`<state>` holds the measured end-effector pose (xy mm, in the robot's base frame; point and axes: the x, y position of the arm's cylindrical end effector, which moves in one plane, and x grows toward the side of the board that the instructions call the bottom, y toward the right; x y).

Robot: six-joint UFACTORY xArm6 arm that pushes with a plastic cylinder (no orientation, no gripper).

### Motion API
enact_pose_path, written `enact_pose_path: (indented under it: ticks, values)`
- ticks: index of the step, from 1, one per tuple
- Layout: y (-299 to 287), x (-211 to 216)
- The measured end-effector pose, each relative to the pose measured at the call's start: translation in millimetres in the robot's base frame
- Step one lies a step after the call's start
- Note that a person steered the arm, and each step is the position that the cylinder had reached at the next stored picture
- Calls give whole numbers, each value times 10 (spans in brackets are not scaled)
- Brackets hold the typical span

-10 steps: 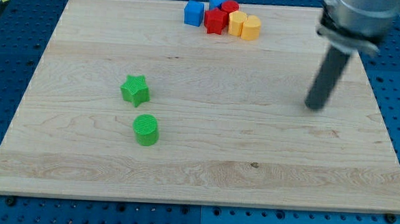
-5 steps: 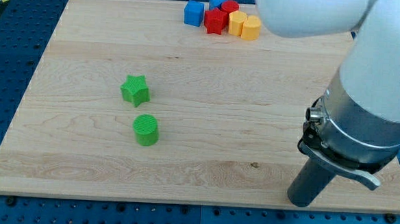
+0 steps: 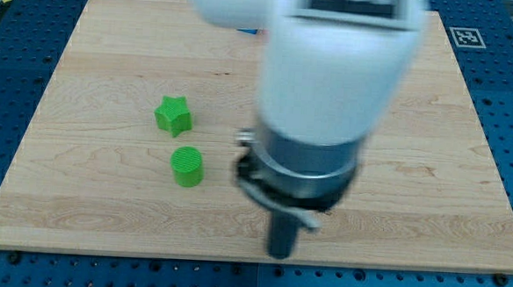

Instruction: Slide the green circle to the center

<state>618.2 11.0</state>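
Note:
The green circle [image 3: 187,167] lies on the wooden board [image 3: 111,57], left of the middle and toward the view's bottom. A green star [image 3: 173,115] sits just above it and slightly left. My tip [image 3: 281,253] rests near the board's bottom edge, to the right of and below the green circle, well apart from it. The arm's white and grey body fills the middle of the view and hides the board behind it.
The cluster of blue, red and yellow blocks at the view's top is hidden behind the arm. A blue perforated table [image 3: 4,262] surrounds the board.
The arm has swept from the board's right side down and then leftward along the bottom edge, toward the green circle. The green blocks have not moved.

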Motion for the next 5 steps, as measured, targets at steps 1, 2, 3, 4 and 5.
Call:
enact_pose_path:
  ticks: [1, 2, 3, 4, 5]
  values:
    - [-327, -1]
    - [-565, -48]
    - [-1069, -353]
    - [-1086, -380]
    - [-1156, -533]
